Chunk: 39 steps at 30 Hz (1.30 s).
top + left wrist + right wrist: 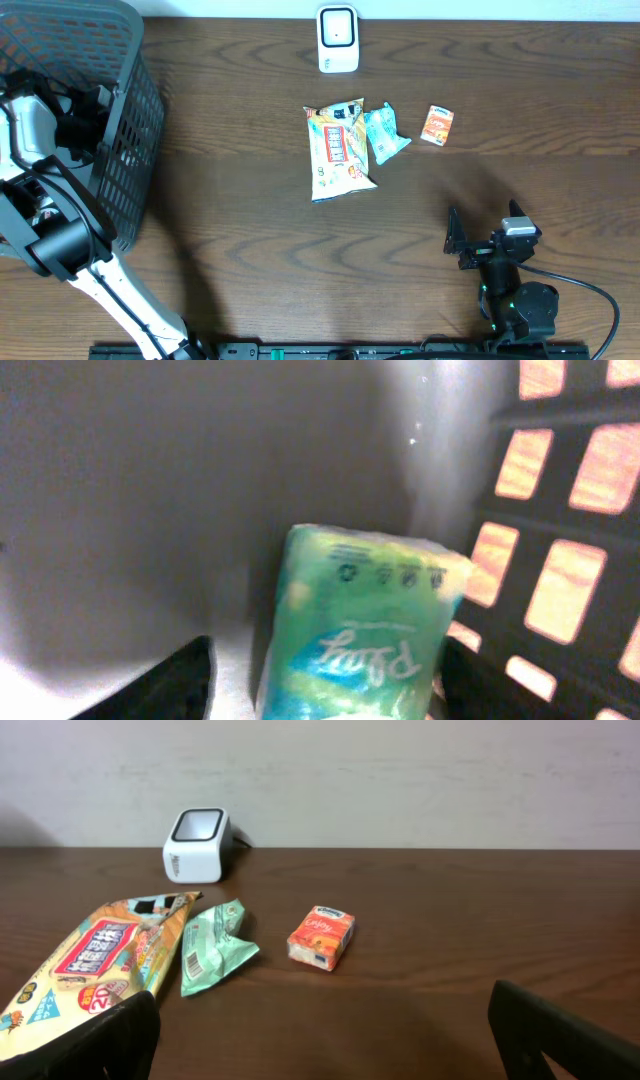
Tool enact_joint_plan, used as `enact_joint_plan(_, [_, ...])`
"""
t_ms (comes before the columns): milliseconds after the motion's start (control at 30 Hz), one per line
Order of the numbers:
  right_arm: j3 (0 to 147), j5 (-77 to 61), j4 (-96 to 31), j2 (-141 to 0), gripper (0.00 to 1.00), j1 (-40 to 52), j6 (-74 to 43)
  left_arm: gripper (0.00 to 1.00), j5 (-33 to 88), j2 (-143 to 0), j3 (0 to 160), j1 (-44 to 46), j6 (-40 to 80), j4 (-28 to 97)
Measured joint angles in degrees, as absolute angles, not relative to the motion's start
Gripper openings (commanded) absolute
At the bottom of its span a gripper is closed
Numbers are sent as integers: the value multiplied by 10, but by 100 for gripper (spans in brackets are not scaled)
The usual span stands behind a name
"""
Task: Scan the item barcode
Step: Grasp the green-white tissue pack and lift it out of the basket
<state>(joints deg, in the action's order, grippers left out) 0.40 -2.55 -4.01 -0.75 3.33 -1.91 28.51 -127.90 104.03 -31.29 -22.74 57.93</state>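
Here I see the green plastic packet (365, 625) inside the grey mesh basket (130, 130), upright beside its slotted wall, long axis vertical, print upside down, surface soft and glossy. Left gripper (325, 685) stands spread around it, one finger apart; right gripper (330, 1035) spread wide above the wooden table (450, 940)

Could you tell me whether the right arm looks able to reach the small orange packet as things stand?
Probably yes: the right gripper stands open, and only bare table separates it from the orange packet, which lies apart from the green pouch.
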Motion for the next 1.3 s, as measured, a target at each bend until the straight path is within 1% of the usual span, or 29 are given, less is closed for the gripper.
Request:
enact_joint_plan(67, [4, -25, -40, -8, 99, 33, -19, 42, 282, -1279, 1040, -313, -228, 579])
enact_joint_plan(133, [4, -25, -40, -8, 99, 33, -19, 36, 280, -1279, 1040, -314, -227, 579])
enact_joint_plan(200, [4, -25, -40, -8, 99, 33, -19, 26, 279, -1279, 1040, -314, -227, 579])
enact_joint_plan(267, [4, -25, -40, -8, 99, 33, -19, 20, 279, -1279, 1040, -314, -226, 578])
enact_joint_plan(300, [4, -25, -40, -8, 99, 33, -19, 14, 279, -1279, 1040, -314, -224, 578])
enact_joint_plan(367, [4, -25, -40, -8, 99, 33, -19, 8, 279, -1279, 1040, -314, -223, 578])
enact_joint_plan(600, [4, -25, -40, -8, 99, 33, -19, 7, 281, -1279, 1045, -325, -185, 576])
enact_joint_plan(867, [4, -25, -40, -8, 99, 33, -19, 7, 278, -1261, 1101, -374, -72, 575])
enact_joint_plan(1067, [4, -25, -40, -8, 99, 33, -19, 7, 274, -1151, 1131, -403, 22, 546])
enact_joint_plan(1300, [4, -25, -40, -8, 99, 33, -19, 7, 291, -992, 1146, -383, 113, 496])
